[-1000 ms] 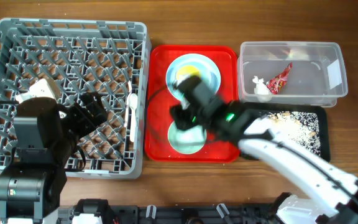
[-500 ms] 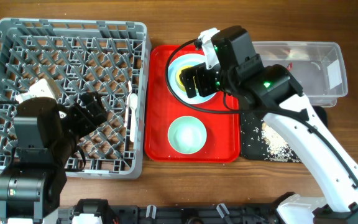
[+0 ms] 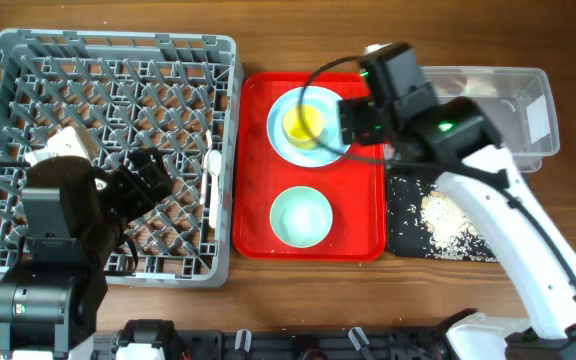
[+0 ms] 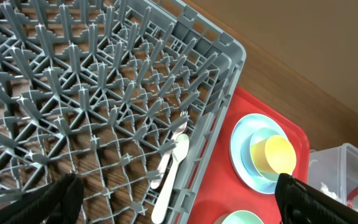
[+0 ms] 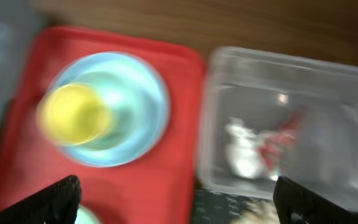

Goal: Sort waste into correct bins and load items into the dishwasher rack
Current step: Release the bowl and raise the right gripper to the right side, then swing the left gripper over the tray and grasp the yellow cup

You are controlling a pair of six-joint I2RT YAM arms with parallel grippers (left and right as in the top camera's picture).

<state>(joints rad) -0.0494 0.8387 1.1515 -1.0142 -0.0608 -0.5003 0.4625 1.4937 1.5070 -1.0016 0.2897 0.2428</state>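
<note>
1. Your left jaws hung wide and empty over the grey dishwasher rack. The white spoon and fork lay inside it by the wall next to the red tray.
2. Your right jaws also stood wide, gripping nothing, above the red tray and the clear tub.
3. The yellow cup sat on the light blue plate at the tray's far end. The pale green bowl sat at its near end.
4. The red wrapper and white tissue, both blurred, lay in the tub.
5. Rice scraps covered part of the black tray.
</note>
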